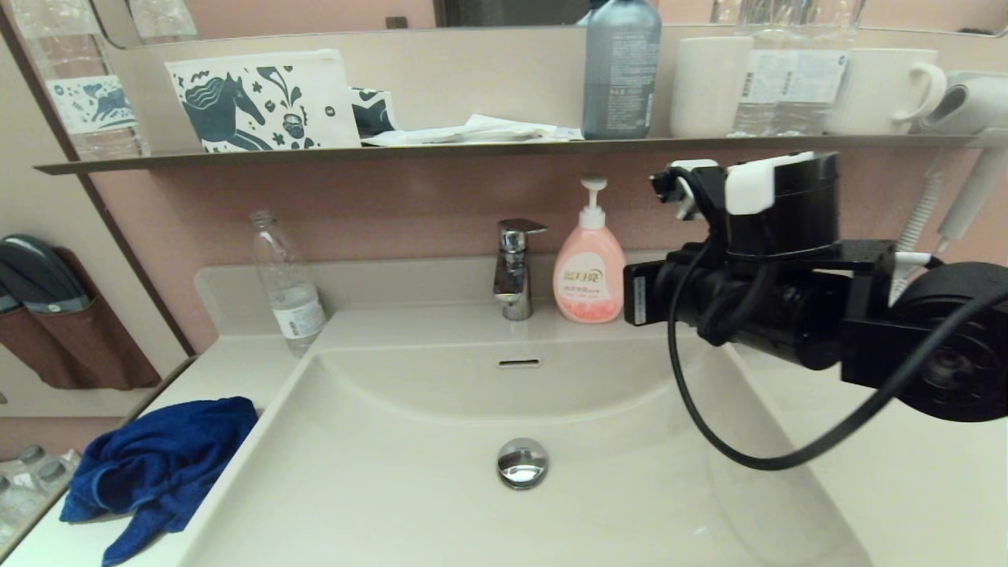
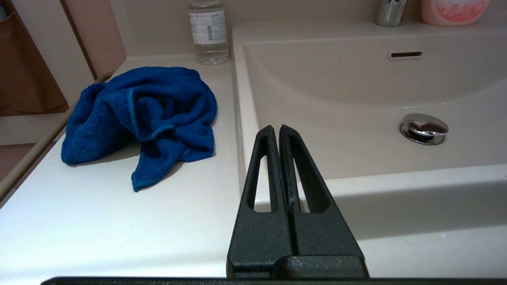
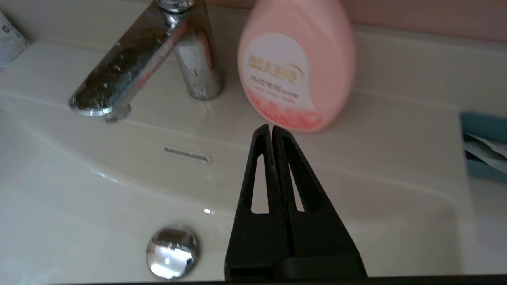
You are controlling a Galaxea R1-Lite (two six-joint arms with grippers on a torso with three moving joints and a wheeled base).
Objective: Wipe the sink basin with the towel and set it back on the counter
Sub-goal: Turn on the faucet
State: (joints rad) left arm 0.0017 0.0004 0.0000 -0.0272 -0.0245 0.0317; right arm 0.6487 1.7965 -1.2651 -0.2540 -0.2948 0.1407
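The blue towel (image 1: 157,465) (image 2: 146,114) lies bunched on the cream counter (image 1: 236,370) (image 2: 99,221) left of the sink basin (image 1: 409,504) (image 2: 356,99) (image 3: 59,206), touched by neither gripper. The basin's chrome drain plug (image 1: 521,461) (image 2: 424,127) and overflow slot (image 1: 519,363) are uncovered. My left gripper (image 2: 276,127) is shut and empty, low at the basin's front left corner, to the right of the towel. It is out of the head view. My right arm (image 1: 756,299) hangs over the basin's back right. Its gripper (image 3: 271,127) is shut and empty, tips near the soap bottle.
A pink soap bottle (image 1: 589,272) (image 3: 295,67) and chrome faucet (image 1: 513,268) stand behind the basin. A clear water bottle (image 1: 287,283) stands at the back left. A dark shelf (image 1: 472,148) with bottles and cups runs overhead. A blue box (image 3: 483,146) sits right of the basin.
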